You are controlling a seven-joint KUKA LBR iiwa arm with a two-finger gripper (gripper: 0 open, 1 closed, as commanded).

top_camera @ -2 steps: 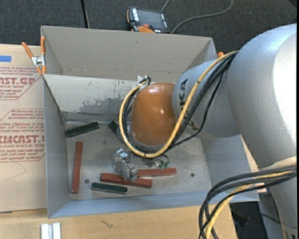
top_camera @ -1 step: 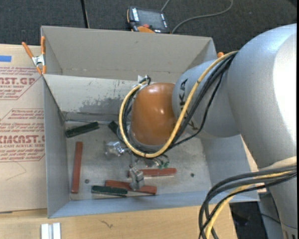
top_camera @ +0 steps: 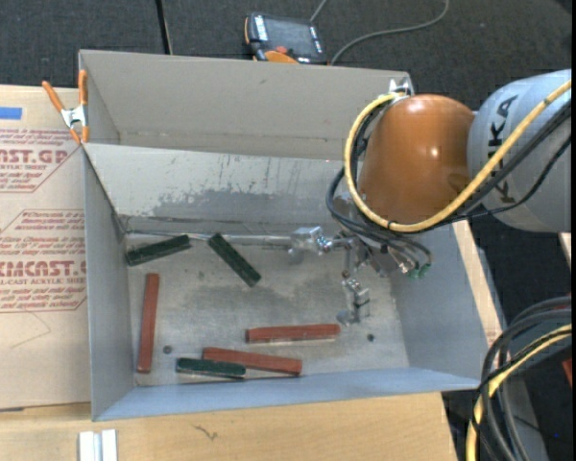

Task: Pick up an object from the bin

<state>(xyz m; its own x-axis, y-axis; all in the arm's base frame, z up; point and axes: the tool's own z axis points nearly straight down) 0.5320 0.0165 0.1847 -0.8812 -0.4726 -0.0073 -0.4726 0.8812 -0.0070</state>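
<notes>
- Bin (top_camera: 221, 104): grey metal, with six loose sticks scattered on its floor, three red and three green.
- Arm (top_camera: 528, 152): seen entering from the right, with an orange cover (top_camera: 413, 161) and looped cables at the wrist.
- Gripper (top_camera: 357, 301): lowered over the right part of the floor, pointing down. Whether it is open or closed cannot be told.
- Centre red stick (top_camera: 292, 333): laid flat, nearly level across the floor. Its right end is just beside the gripper tip; contact cannot be judged. It is the stick nearest the gripper.
- Front red stick (top_camera: 252, 361): laid flat near the front wall, below and left of the centre one.
- Front green stick (top_camera: 211, 368): laid along the front red stick, touching or almost touching it.
- Left red stick (top_camera: 149, 322): laid lengthwise by the left wall, well apart from the gripper.
- Left green stick (top_camera: 157, 250): placed at the back left, slightly tilted.
- Tilted green stick (top_camera: 234, 259): laid diagonally, just right of the left green one.
</notes>
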